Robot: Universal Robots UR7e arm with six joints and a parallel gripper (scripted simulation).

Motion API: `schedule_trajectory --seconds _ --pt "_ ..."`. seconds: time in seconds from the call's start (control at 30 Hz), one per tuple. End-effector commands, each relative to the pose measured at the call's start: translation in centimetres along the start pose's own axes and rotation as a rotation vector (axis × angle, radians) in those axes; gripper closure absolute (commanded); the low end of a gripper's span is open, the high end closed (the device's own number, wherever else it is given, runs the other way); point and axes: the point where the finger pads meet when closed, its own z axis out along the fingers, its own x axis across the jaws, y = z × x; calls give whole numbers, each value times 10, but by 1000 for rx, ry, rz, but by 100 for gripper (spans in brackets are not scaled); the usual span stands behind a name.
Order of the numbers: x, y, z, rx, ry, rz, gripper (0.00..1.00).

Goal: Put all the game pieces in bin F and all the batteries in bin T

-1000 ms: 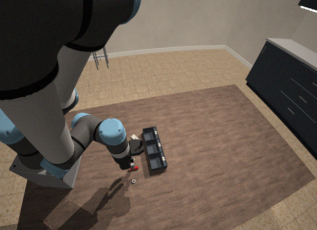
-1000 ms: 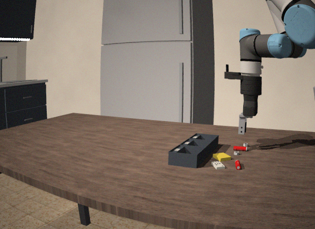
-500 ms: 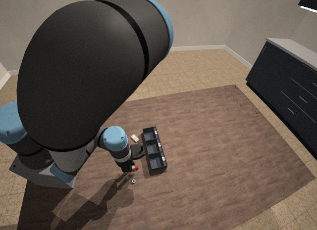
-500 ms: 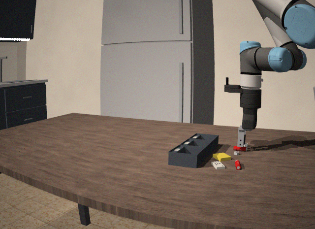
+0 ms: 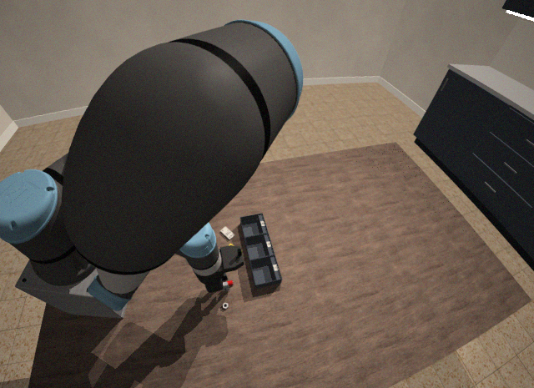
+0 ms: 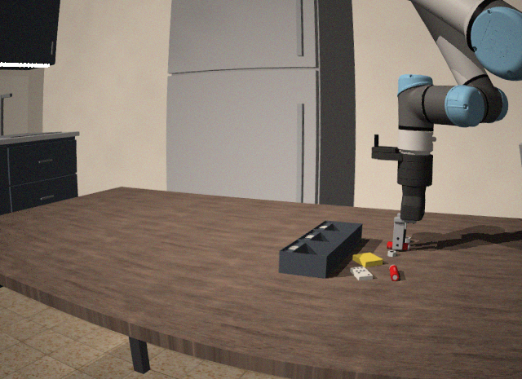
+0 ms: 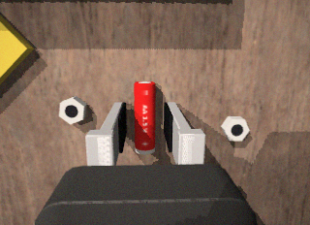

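My gripper (image 5: 225, 286) (image 6: 400, 247) (image 7: 144, 117) is open, low at the table, with its fingers on either side of a red battery (image 5: 230, 283) (image 6: 390, 244) (image 7: 144, 101). Gaps show between battery and both fingers in the wrist view. A second red battery (image 6: 394, 272) lies nearer the camera in the exterior view. A white domino (image 5: 227, 233) (image 6: 361, 273) with dark dots lies beside the dark three-compartment bin block (image 5: 269, 285) (image 6: 303, 263). The bins' white labels are too small to read. The visible compartments look empty in the top view.
A yellow block (image 5: 231, 244) (image 6: 368, 259) (image 7: 10, 50) lies between the bins and a white nut (image 6: 391, 253) (image 7: 63, 110). Another white nut (image 5: 224, 305) (image 6: 408, 239) (image 7: 226, 126) lies on the gripper's other side. The arm hides part of the table in the top view.
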Motion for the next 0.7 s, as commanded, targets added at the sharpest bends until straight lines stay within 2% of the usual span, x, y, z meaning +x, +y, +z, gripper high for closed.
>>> schedule_trajectory --seconds 0.0,0.37,0.4,0.67 --pt "0 0 3 2 1 0 40" --pt "0 0 3 2 1 0 40" --pt "0 0 3 2 1 0 69" --pt "0 0 3 2 1 0 69"
